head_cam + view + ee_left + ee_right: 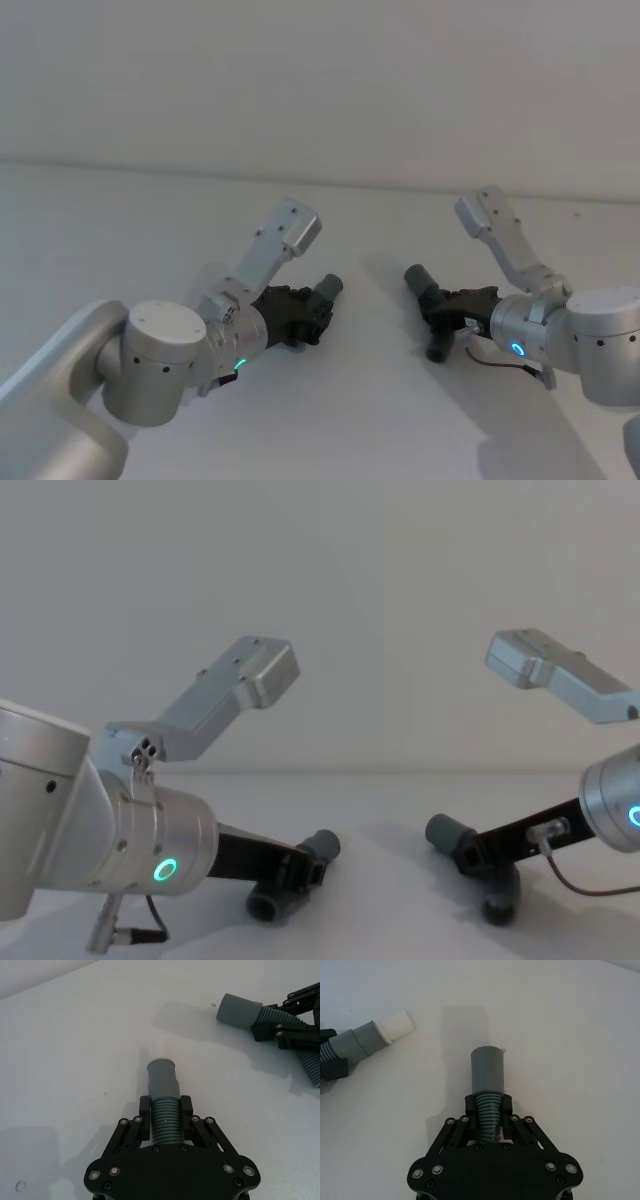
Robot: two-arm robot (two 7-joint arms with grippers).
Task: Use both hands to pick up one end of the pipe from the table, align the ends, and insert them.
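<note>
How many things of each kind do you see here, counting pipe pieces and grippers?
Pipe pieces: 2 (left piece, right piece)
Grippers: 2 (left gripper, right gripper), each shut on its own piece
Total: 4

A plain pale grey wall [320,80] is seen beyond the far edge of the desk [100,230], and the 2 are joined along a faint straight seam [320,180]. In the left wrist view, 1 small round mark [20,1186] and 1 tiny dark speck [104,1094] are seen on the white surface.
</note>
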